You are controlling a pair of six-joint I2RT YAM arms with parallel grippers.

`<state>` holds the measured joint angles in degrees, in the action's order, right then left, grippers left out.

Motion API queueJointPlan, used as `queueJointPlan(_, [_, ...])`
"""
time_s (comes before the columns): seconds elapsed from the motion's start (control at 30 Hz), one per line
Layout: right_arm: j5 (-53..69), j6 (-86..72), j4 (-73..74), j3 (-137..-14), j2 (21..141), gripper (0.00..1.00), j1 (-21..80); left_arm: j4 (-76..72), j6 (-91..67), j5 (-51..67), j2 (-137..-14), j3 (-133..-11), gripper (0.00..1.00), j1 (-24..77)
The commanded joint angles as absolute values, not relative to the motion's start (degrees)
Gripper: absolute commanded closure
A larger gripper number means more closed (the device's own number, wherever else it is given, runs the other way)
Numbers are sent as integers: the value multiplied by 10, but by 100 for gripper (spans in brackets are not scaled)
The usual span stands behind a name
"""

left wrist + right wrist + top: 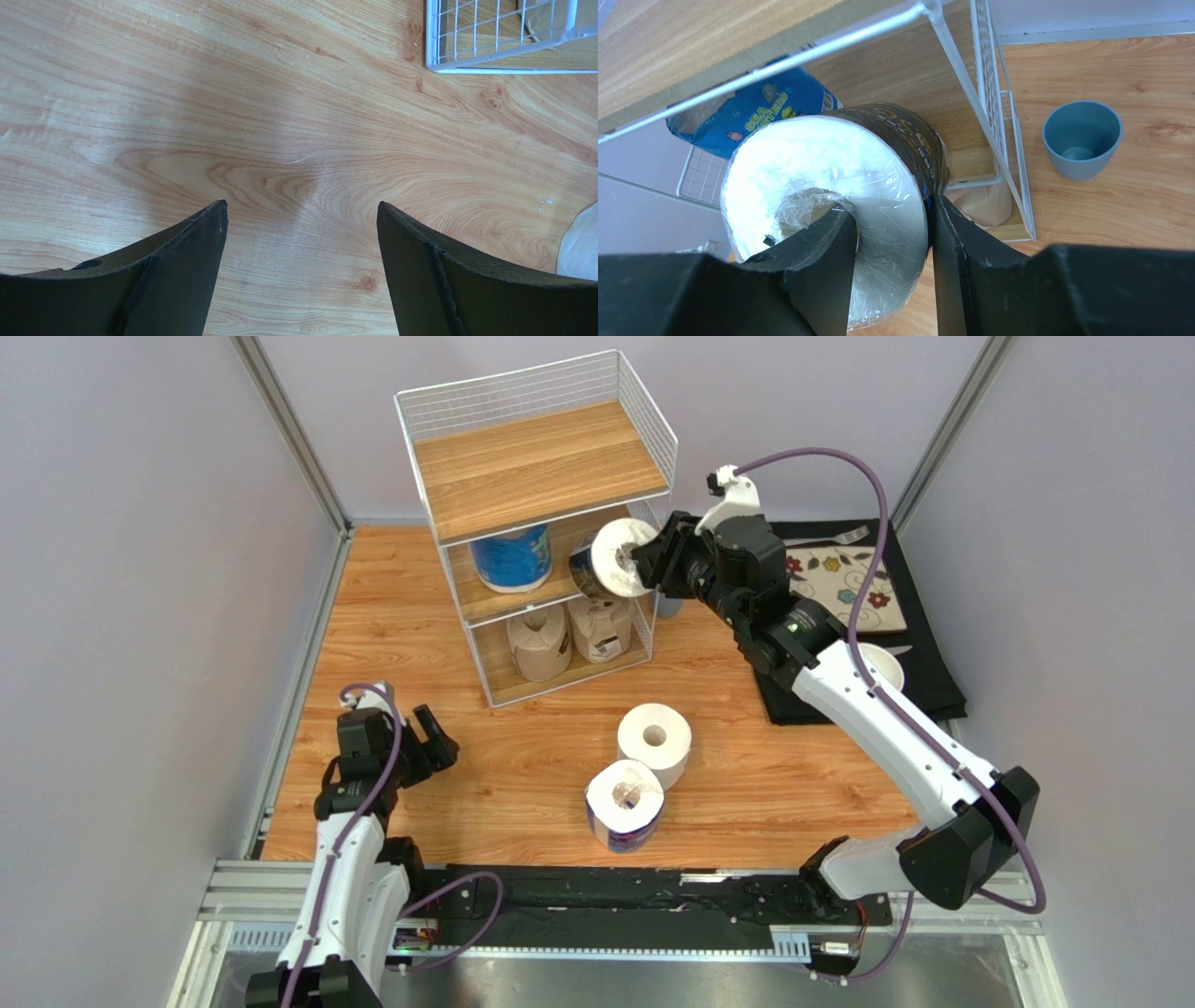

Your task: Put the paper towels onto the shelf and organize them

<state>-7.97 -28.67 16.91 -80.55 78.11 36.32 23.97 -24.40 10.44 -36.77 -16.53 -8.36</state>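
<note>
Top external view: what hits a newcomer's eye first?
The right claw, shut on the dark-wrapped roll with one finger in its core, holds it at the white wire shelf's middle tier. In front of the shelf, a white roll and a blue-wrapped roll sit side by side on the table. The left claw hangs open at the left.

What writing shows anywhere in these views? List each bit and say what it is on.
Blue-wrapped roll on the shelf: yellow lettering, tilted and too blurred to read.
Dark-wrapped roll in the right claw: pale small print, too small to read.
No other text is legible.
</note>
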Motion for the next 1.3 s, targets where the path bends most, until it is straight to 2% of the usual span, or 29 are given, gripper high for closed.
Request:
queueJointPlan(0.0, [-76,-288,104,-864,794,63,366,229,-248,109,-361,-163,14,-88])
queueJointPlan(0.87, [-138,-239,111,-967,907,64,389,229,-247,110,-367,-163,14,-88])
queueJointPlan(1.27, [-138,-235,123,-981,917,64,402,230,-247,108,-367,-163,14,-87])
